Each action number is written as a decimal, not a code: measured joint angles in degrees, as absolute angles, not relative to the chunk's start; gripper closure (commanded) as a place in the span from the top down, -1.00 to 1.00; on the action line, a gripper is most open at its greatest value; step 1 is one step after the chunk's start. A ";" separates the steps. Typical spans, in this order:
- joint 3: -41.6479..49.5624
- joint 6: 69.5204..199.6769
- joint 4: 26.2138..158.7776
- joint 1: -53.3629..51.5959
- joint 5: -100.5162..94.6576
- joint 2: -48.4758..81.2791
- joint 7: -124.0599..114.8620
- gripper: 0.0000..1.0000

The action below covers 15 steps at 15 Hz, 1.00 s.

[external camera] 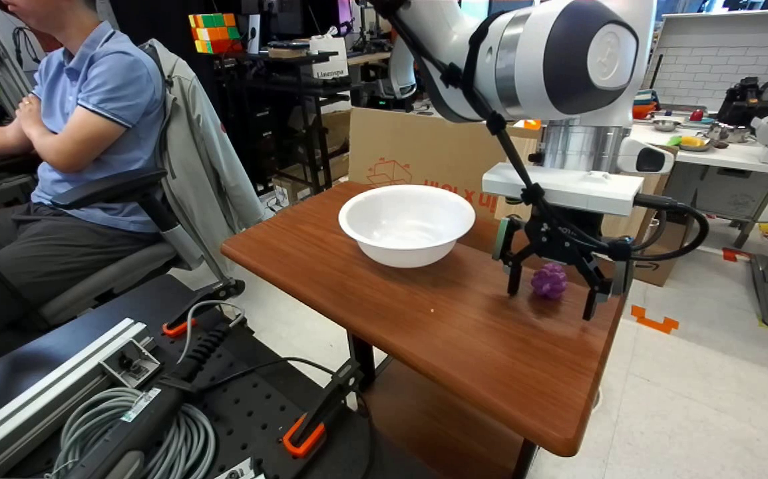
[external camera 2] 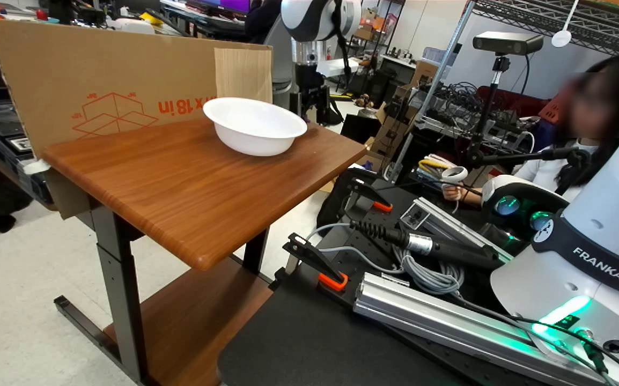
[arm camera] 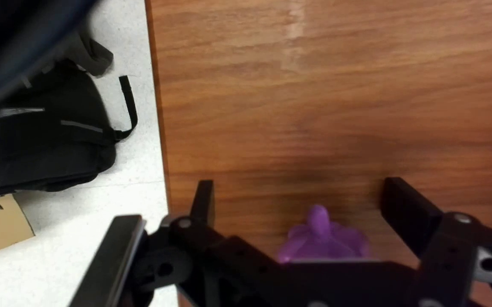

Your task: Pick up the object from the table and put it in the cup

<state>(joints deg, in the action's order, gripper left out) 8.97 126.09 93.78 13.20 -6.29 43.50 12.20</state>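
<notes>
Table (external camera: 477,359): an edge lies near the work; anything knocked that way could roll off. Bowl (external camera: 407,257): upright on the table; a low carry could strike its rim. Gripper (external camera: 552,298): low, jaws apart, nothing clamped. Ball (external camera: 549,281): on the table between the jaws, apparently off-centre; uneven closing could roll it, and a grip on knobs alone could slip.

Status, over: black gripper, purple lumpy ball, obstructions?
Black gripper open, jaws either side of purple lumpy ball. Ball ungripped on brown wood-grain table. Round white bowl off to one side, no obstruction seen.
</notes>
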 measured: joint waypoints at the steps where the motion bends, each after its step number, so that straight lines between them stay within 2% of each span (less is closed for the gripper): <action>1: 8.68 126.09 93.22 12.91 -6.29 43.85 12.20 1.00; 3: 7.94 126.07 91.98 12.44 -6.29 44.17 12.19 1.00; 4: 7.58 125.97 91.25 12.33 -6.29 44.22 12.18 0.50; 6: 7.06 125.09 89.51 12.34 -6.15 44.31 12.17 0.31; 8: 6.92 123.13 87.40 12.45 -6.06 44.75 12.17 -0.06; 11: 6.94 120.17 84.50 13.13 -6.06 46.67 12.17 -0.50; 12: 6.97 119.30 83.58 13.45 -6.06 47.57 12.14 -0.61; 15: 7.12 116.00 80.45 14.39 -6.02 49.39 11.93 -0.65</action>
